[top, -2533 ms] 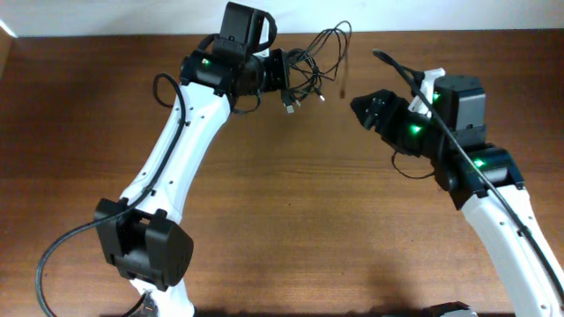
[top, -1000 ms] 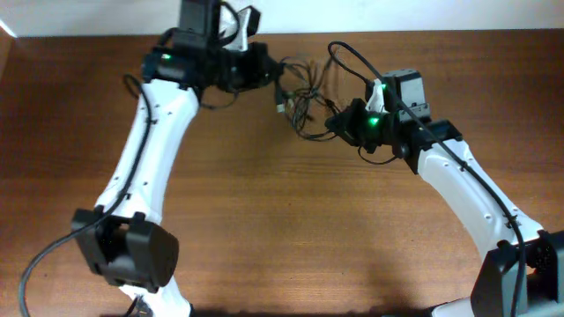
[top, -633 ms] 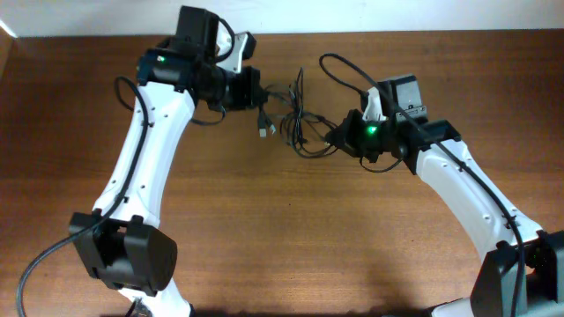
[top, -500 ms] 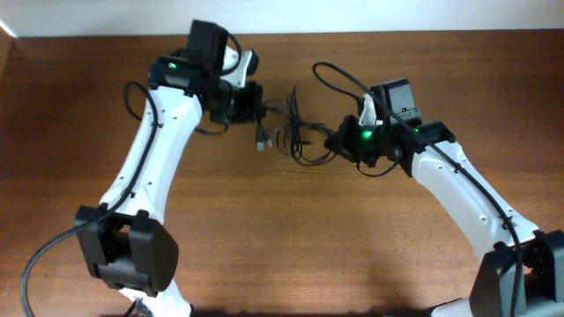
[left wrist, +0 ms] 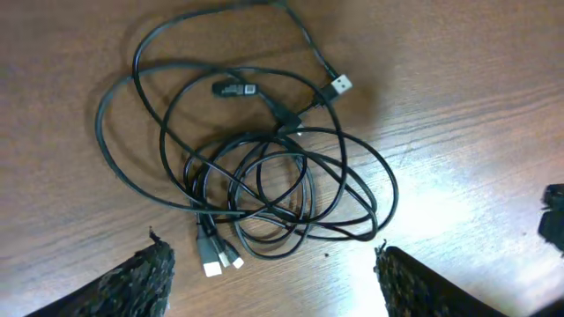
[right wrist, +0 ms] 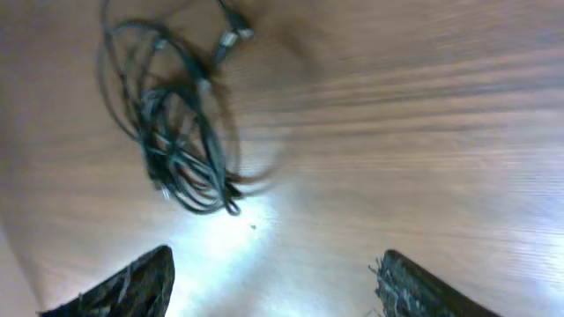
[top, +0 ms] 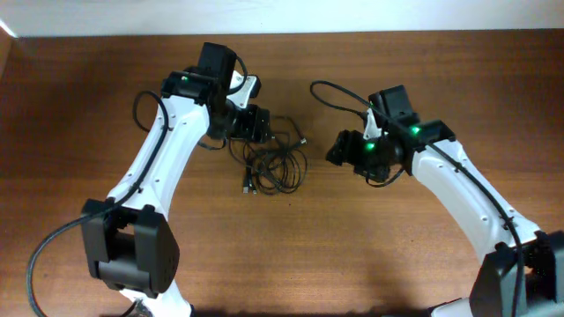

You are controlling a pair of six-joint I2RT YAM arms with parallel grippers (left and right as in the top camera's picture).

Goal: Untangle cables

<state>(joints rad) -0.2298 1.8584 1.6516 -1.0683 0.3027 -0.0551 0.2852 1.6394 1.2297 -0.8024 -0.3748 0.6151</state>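
The cables (top: 272, 165) lie in one tangled black heap on the wooden table (top: 291, 255), between the two arms. In the left wrist view the cables (left wrist: 261, 138) show overlapping loops, a silver plug (left wrist: 339, 85) at the upper right and a few plugs (left wrist: 216, 257) side by side at the lower left. My left gripper (top: 256, 123) (left wrist: 273, 286) hangs open just above and beside the heap, holding nothing. My right gripper (top: 338, 150) (right wrist: 269, 282) is open too, a short way right of the heap. The cables (right wrist: 181, 145) appear blurred at the upper left of its view.
The right arm's own thick black cable (top: 333, 91) loops up behind its wrist. The table's back edge meets a white wall (top: 352, 16) at the top. Bare wood lies in front of the heap.
Both grippers had been shut on the cables, holding them stretched above the table. Both have opened, and the cables have dropped into a heap on the wood under the left gripper.
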